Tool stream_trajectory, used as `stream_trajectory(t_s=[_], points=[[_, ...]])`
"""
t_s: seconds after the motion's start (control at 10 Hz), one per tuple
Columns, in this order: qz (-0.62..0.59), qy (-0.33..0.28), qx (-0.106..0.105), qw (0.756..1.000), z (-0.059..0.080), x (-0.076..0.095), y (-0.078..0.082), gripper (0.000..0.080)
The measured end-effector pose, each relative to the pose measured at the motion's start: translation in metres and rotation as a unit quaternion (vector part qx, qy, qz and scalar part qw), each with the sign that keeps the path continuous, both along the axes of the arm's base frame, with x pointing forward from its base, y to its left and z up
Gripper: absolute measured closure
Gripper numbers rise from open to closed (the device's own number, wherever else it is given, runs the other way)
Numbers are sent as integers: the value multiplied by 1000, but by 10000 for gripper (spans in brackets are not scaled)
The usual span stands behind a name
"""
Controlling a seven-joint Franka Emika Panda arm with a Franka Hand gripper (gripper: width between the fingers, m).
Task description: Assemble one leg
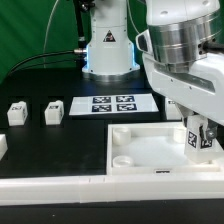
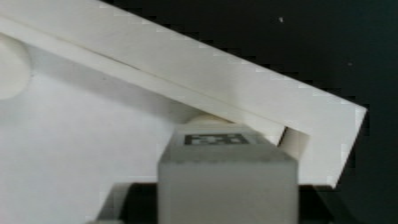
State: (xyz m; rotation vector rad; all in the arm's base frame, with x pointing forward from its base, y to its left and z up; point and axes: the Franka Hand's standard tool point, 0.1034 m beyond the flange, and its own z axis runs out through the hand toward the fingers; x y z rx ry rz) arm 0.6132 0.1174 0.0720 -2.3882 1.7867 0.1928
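My gripper (image 1: 201, 128) is shut on a leg (image 1: 195, 140), a small white post with a black-and-white tag. It holds the leg upright over the corner of the white tray-like tabletop (image 1: 140, 158) at the exterior view's right. In the wrist view the leg (image 2: 226, 175) fills the space between my jaws, with its tag on a side face. Its far end is close to the tabletop's raised rim (image 2: 196, 70) near a corner. I cannot tell whether the leg touches the tabletop. Two more legs (image 1: 17, 112) (image 1: 53, 111) stand at the exterior view's left.
The marker board (image 1: 112, 104) lies behind the tabletop, in front of the arm's base (image 1: 107, 50). Part of another white piece (image 1: 2, 146) shows at the left edge. A white ledge (image 1: 60, 188) runs along the table's front.
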Motion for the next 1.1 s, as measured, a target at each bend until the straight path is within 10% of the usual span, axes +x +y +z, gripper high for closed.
stream_trajectory(t_s=[0.5, 1.1], points=[[135, -26, -1, 991, 0, 0, 0, 166], [528, -78, -24, 846, 8, 11, -6, 151]])
